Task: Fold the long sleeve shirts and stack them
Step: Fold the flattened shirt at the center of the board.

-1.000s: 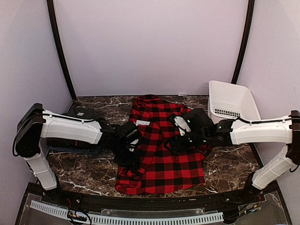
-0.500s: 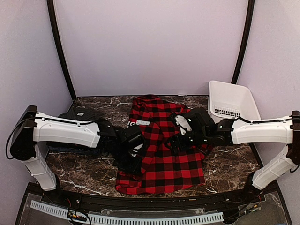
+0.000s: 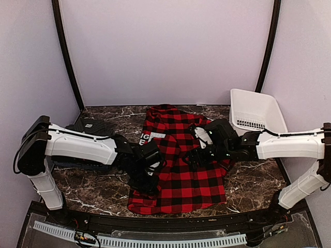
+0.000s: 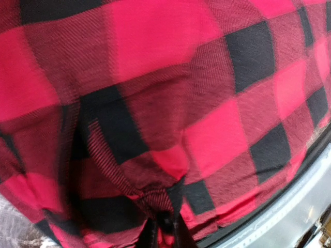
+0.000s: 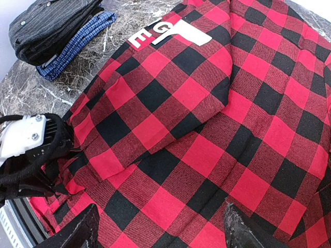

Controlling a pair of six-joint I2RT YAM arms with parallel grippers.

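Observation:
The red-and-black checked shirt (image 3: pixel 181 165) lies spread on the table's middle, its white block letters (image 3: pixel 149 137) showing at its upper left. My left gripper (image 3: pixel 147 181) is shut on a fold of this shirt near its left lower edge; the left wrist view shows the pinched cloth (image 4: pixel 165 206) between the fingertips. My right gripper (image 3: pixel 199 157) is open just above the shirt's middle, with its fingertips (image 5: pixel 83 230) wide apart. A black shirt (image 5: pixel 51 26) lies folded on a blue one (image 5: pixel 77 44) at the far left.
A white plastic basket (image 3: pixel 256 111) stands tilted at the back right. The folded stack (image 3: pixel 88 126) sits behind my left arm. The table's front edge with a white rail (image 3: pixel 155 240) runs just below the shirt's hem.
My left gripper has moved slightly toward the front, drawing the shirt's left side inward; the white letters now show more. My right gripper has barely moved.

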